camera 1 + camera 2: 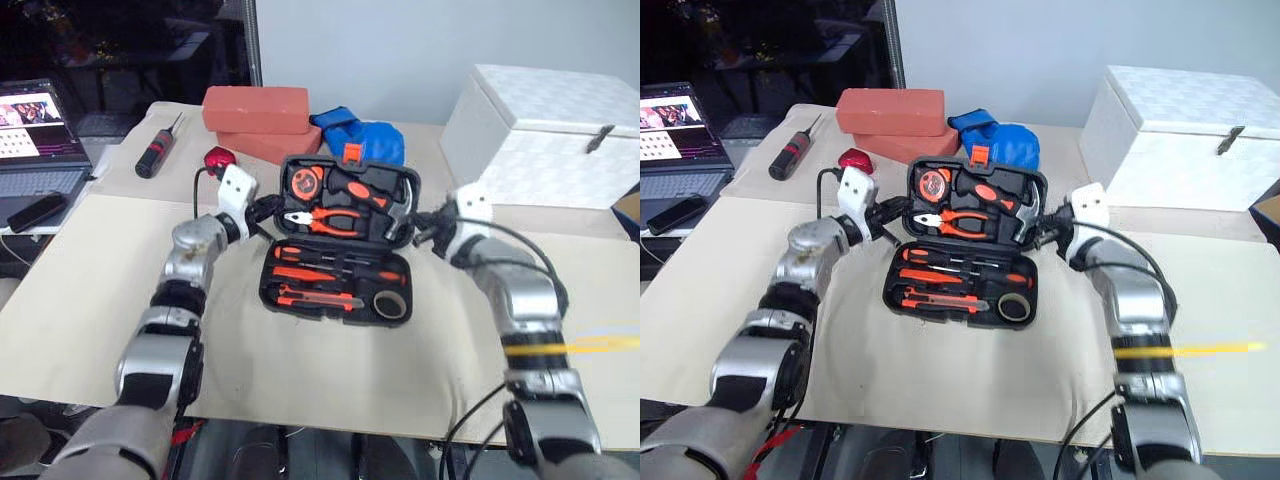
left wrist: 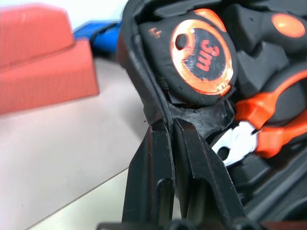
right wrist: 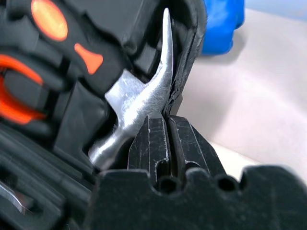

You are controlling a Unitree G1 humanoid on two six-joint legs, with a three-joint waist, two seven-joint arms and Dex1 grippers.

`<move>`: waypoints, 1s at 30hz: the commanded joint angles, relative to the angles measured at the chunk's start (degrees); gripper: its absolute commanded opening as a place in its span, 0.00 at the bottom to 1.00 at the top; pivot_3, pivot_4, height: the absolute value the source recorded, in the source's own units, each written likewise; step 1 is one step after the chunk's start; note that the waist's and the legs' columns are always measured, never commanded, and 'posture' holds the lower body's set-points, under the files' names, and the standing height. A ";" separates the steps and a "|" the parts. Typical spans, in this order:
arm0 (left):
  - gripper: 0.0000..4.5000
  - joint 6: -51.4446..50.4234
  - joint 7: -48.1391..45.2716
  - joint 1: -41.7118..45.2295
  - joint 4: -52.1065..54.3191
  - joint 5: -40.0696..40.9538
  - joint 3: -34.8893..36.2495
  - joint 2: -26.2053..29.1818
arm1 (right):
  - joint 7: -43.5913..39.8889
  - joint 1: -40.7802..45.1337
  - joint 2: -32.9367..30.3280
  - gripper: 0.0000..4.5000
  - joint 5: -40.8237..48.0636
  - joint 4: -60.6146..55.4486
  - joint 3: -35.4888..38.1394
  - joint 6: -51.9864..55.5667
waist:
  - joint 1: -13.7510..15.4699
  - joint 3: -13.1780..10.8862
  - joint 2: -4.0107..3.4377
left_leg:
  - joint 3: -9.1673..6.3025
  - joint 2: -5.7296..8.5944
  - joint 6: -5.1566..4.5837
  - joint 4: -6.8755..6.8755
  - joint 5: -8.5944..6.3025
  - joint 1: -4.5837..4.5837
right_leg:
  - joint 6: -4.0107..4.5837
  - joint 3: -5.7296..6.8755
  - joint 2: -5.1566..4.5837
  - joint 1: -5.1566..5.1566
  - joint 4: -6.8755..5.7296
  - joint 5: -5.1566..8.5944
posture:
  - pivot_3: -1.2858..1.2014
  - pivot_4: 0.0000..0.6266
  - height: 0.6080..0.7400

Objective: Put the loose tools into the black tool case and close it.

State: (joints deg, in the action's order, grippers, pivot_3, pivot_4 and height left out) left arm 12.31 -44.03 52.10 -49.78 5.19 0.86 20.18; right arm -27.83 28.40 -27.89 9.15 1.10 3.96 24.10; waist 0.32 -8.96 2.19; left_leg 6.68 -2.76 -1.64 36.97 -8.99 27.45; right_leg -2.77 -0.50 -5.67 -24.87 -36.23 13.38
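Both my pincers are clamped narrow on the lid of the black tool case (image 1: 340, 245), one per side. Left pincer (image 1: 268, 207) pinches the lid's left rim, just beside the tape measure (image 2: 204, 57) and pliers (image 2: 259, 129) seated in the lid. Right pincer (image 1: 1048, 230) pinches the right rim, next to the hammer head (image 3: 139, 98). Wrist views show the fingers (image 2: 158, 172) near-closed w/ the rim edge between them, so holding lid, not empty.

Case sits open mid-worktop (image 1: 100, 300), between my two arms, lid half tilted up toward the far side, base flat toward me. Loose tools look already in: slim screwdrivers (image 1: 320, 262), utility knife (image 1: 320, 297) and tape ring (image 1: 388, 304) all lie in the base slots (can't tell if each is fully seated).

Key relation: hinge runs left-right across the case, between base and lid, and both pincers sit on the lid's short ends, about equally near. So next move, I judge, is to swing the lid forward-down toward me about that hinge, both arms together. Risk: uneven pull twists the lid or the rim slips out.

Black screwdriver w/ red marks (image 1: 158, 148), red bricks (image 1: 255, 110), blue cloth (image 1: 365, 135), white box (image 1: 545, 130) stay out of it.
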 commanded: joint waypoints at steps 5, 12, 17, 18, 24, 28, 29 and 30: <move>0.01 6.44 -6.72 -4.12 8.90 -1.73 -3.66 2.91 | -3.53 -9.18 -2.91 0.00 0.16 -11.25 1.84 -9.69 | -0.05 0.00 0.00 | -0.06 -0.07 -0.38 0.28 -0.21 -0.60 | 0.02 0.06 0.04 0.59 0.16 -0.07 | 0.52 0.24 1.00; 0.01 -16.33 -20.23 -12.55 27.25 9.21 -0.34 15.05 | -6.35 -21.18 -8.72 0.00 -3.76 -21.94 4.11 -16.57 | -0.72 0.01 -0.02 | -0.13 -0.13 -0.39 0.28 -0.05 -0.77 | 0.11 0.01 0.05 0.69 -0.02 -0.13 | 0.52 0.24 1.00; 0.42 -43.80 -34.31 -19.42 38.30 20.50 2.31 33.38 | -11.02 -38.57 -17.47 0.37 -8.72 -35.29 12.45 -14.82 | -1.55 0.02 -0.06 | -0.17 -0.19 -0.41 0.11 -0.10 -0.87 | 0.14 -0.05 0.13 0.62 -0.03 0.00 | 0.52 0.24 1.00; 0.47 -46.87 -35.07 -19.59 38.66 21.70 3.02 35.57 | -12.29 -42.17 -18.47 0.42 -9.28 -37.33 15.16 -14.01 | -1.37 0.02 -0.06 | -0.17 -0.20 -0.40 0.08 -0.09 -0.92 | 0.18 -0.05 0.14 0.63 -0.07 0.03 | 0.52 0.24 1.00; 0.69 -59.37 -43.04 -20.62 46.76 31.11 3.98 42.14 | -24.91 -55.49 -20.10 0.26 6.52 -45.48 26.48 -3.19 | -0.20 0.04 -0.03 | -0.25 -0.23 0.16 0.27 -0.33 -1.43 | 0.22 0.08 -0.05 0.83 -0.34 0.75 | 0.52 0.24 1.00; 0.43 -60.32 -42.86 -22.30 55.61 33.38 2.17 40.71 | -27.62 -53.07 -22.89 0.00 14.13 -52.19 13.80 4.57 | -0.43 0.06 0.01 | -0.31 -0.27 0.16 0.26 -0.34 -1.70 | 0.36 0.07 -0.43 0.91 -0.43 0.66 | 0.52 0.24 1.00; 0.35 -60.22 -42.51 -22.63 57.03 33.55 1.96 40.34 | -27.49 -51.75 -23.72 0.00 14.39 -52.74 10.96 6.16 | -0.61 0.06 0.04 | -0.30 -0.27 0.16 0.24 -0.34 -1.79 | 0.37 0.06 -0.47 0.93 -0.42 0.66 | 0.52 0.24 1.00; 0.28 -60.26 -42.18 -23.01 58.62 33.86 1.71 40.03 | -27.09 -49.86 -24.51 0.00 12.91 -52.49 7.25 6.78 | -0.75 0.06 0.05 | -0.27 -0.28 0.16 0.19 -0.34 -1.89 | 0.42 0.09 -0.62 0.92 -0.41 0.62 | 0.52 0.24 1.00</move>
State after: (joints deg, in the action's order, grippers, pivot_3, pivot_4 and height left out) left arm -47.85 -86.58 29.27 5.40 37.85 2.38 60.14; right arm -55.08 -23.70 -50.97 22.07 -50.24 15.42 28.52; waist -0.44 -8.90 2.24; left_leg 6.41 -3.01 -1.49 37.10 -9.33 25.56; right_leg -2.35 -0.37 -6.41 -23.95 -36.64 14.00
